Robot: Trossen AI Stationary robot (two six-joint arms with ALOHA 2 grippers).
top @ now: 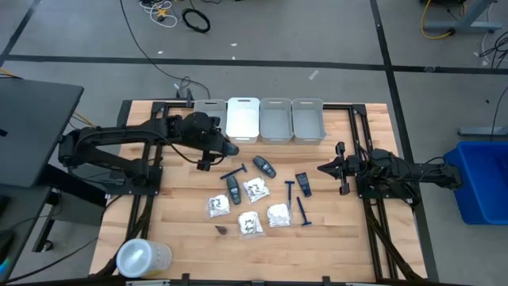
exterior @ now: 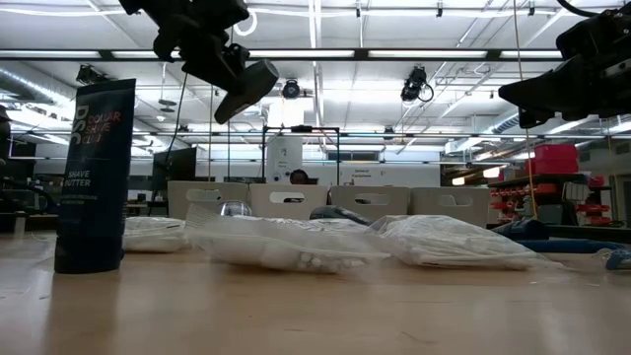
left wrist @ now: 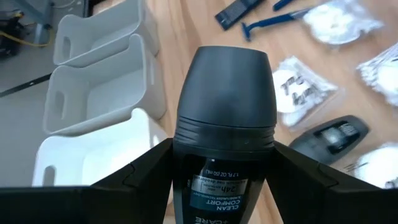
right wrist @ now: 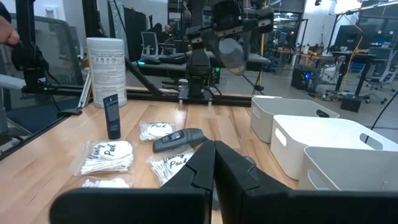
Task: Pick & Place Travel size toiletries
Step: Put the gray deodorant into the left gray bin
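Two grippers: left clamped on a deodorant, right closed and idle

My left gripper [left wrist: 224, 180] has its jaws set wide around a dark roll-on deodorant [left wrist: 224, 124], one finger [left wrist: 134, 180] on each side of the body, cap pointing away from the wrist. In the high view this gripper [top: 225, 149] sits left of centre, raised off the table, just below the white bin [top: 243, 117] and above the spread of toiletries. In the low view it hangs at the upper left of the frame, clear of the table surface.

My right gripper [right wrist: 214, 163] has its jaws pressed together with nothing between them. In the high view it [top: 324, 168] waits at the right of centre, pointing left toward the items.

Remaining toiletries lie on the wooden table [top: 182, 230] at the centre of the high view:
- dark oval cases, one [top: 264, 166] uppermost, one [top: 233, 189] to its lower left;
- white printed packets [top: 254, 188], clustered below and between the cases;
- blue razors, two [top: 302, 210] at the right of the cluster, one [top: 233, 173] at upper left.

Four bins stand in a row at the top edge of the table; three are grey [top: 276, 119].

A white canister [top: 143, 257] lies at the lower left of the high view.
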